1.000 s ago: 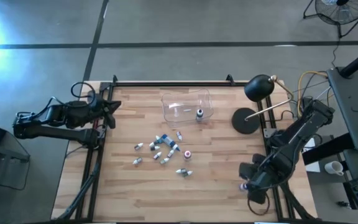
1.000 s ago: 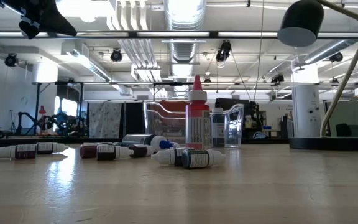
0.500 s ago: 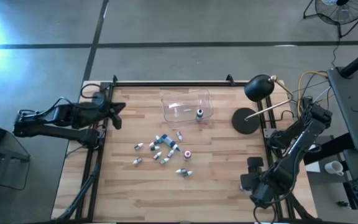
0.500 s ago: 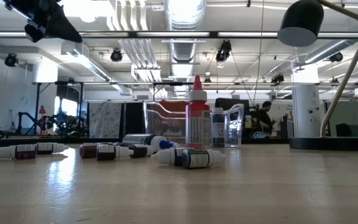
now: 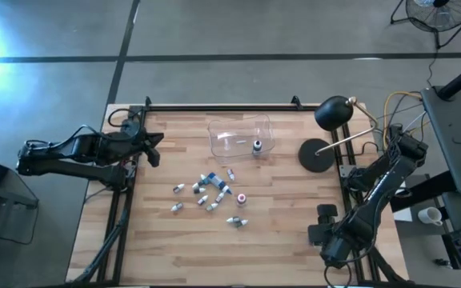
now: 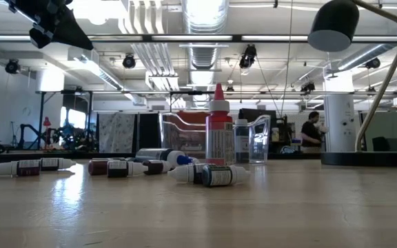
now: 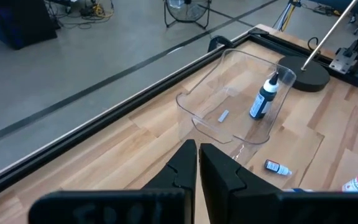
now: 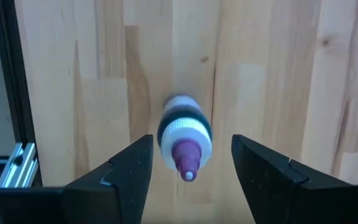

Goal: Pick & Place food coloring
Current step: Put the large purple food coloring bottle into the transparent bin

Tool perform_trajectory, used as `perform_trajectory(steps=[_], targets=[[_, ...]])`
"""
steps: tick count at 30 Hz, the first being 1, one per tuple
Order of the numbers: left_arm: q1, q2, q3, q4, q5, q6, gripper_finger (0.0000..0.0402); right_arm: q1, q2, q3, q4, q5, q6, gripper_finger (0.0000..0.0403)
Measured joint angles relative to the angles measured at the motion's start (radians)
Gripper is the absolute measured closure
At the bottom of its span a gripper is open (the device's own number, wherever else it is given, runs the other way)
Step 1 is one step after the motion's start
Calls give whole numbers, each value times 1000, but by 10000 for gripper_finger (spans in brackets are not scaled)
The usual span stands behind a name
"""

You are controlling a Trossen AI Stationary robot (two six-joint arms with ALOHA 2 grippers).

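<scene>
The right claw (image 8: 186, 171) hangs half open over a single dropper bottle (image 8: 184, 134) standing upright on the bench (image 5: 278, 232), purple tip pointing up between the two fingers (image 8: 124, 171), which flank it without touching. In the high view that arm is folded low at the bench's near right corner, its elbow reaching out past the edge and the wrist aimed straight down.

These bottles look tiny, light and hard-shelled, with smooth round bodies. I'd judge they tip or roll at a nudge and could squirt out of a sloppy pinch. The best hold is across the body just below the cap collar, with the fingers squared to it.

Over on the other side, the left claw (image 7: 197, 165) is clenched with nothing in it, its fingers pressed together. It hovers above the bench's far left edge, arm stretched in flat from the left and pointing toward the clear tub (image 5: 240, 134), which already has one dark bottle (image 5: 256, 146) standing inside.

The rest of the food coloring (image 5: 210, 192) lies scattered mid-bench, mostly on its side, with a red-capped bottle (image 6: 218, 131) upright among them.
</scene>
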Motion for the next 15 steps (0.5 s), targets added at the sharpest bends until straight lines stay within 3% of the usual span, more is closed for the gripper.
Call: perform_trajectory(steps=[15], targets=[[0,0,0,0,0,0,402,0,0,-9,10,-28,-4,220]])
